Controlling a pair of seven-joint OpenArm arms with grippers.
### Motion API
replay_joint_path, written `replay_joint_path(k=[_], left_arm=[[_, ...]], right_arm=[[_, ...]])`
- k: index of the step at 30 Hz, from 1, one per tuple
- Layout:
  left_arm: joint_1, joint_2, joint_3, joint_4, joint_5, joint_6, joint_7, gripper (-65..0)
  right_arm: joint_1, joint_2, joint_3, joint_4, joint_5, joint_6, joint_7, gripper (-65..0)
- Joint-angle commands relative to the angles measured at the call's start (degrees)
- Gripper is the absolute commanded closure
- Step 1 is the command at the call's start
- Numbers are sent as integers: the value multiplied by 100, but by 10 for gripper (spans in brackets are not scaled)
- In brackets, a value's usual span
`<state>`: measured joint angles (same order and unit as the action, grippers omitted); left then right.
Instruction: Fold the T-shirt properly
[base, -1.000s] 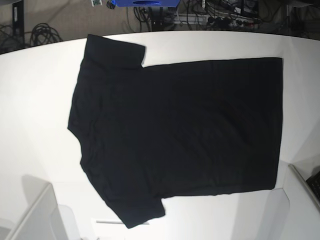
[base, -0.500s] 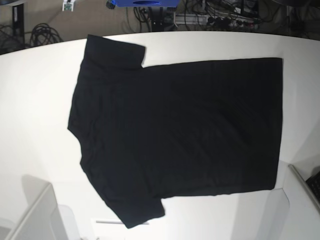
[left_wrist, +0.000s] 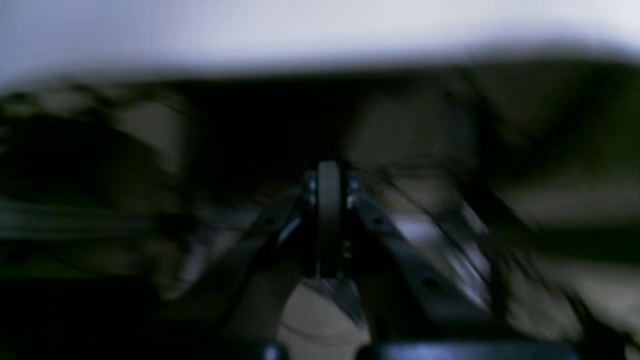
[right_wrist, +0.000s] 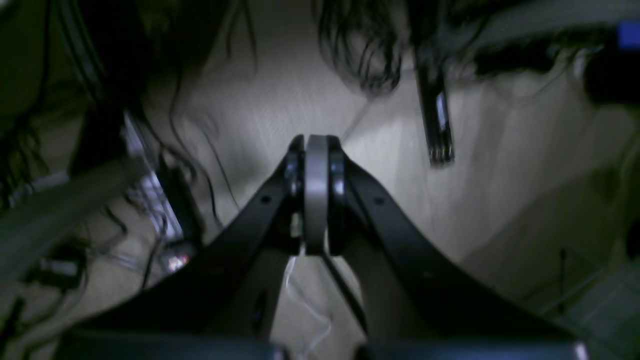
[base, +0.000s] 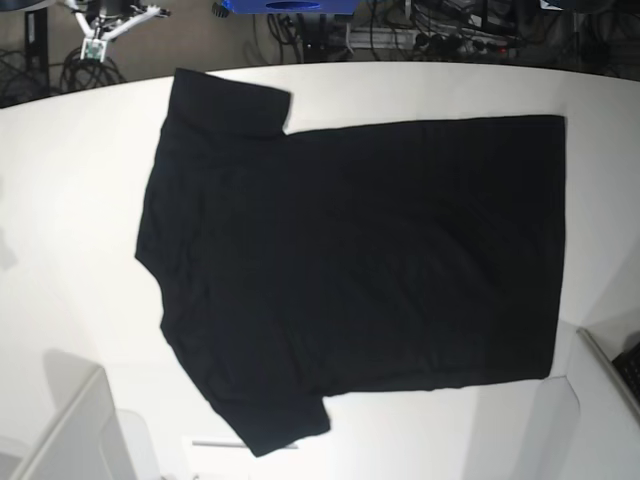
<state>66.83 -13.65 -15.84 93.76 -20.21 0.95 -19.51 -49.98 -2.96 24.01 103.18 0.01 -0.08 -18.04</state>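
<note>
The black T-shirt lies spread flat on the white table, plain side up, with its sleeves toward the left and its hem toward the right. My left gripper is shut with nothing in it, seen in a blurred view against a dark background below a pale table edge. My right gripper is also shut and empty, over a floor strewn with cables. Neither gripper is near the shirt. A white arm part shows beyond the table's far left corner.
Cables and a blue object lie beyond the table's far edge. A pale box-like structure stands at the front left and another at the front right.
The white arm part at the top has moved left and come further into view. The T-shirt has not moved.
</note>
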Motion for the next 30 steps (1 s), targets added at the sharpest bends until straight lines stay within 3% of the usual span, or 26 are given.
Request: replay_joint_path(k=[1, 7, 12, 25, 27, 30], left_arm=[[223, 112, -205, 211, 12, -73, -111, 0], [293, 358, -1111, 906, -6, -117, -102, 0], [258, 385, -1322, 1240, -50, -732, -93, 0], [-226, 350, -1269, 1301, -67, -759, -76, 0], [-366, 350, -1296, 1319, -67, -759, 276, -51], [-736, 350, -1340, 1328, -67, -768, 1014, -171]], right_arm=[[-62, 19, 30, 245, 12, -32, 6, 0], [281, -174, 30, 1133, 12, -23, -459, 0], [650, -227, 3, 1212, 12, -14, -820, 0], [1064, -218, -858, 1212, 12, -6, -802, 0], [1134, -218, -981, 1203, 56, 3, -802, 0], [1187, -183, -1016, 1203, 680, 443, -820, 0]])
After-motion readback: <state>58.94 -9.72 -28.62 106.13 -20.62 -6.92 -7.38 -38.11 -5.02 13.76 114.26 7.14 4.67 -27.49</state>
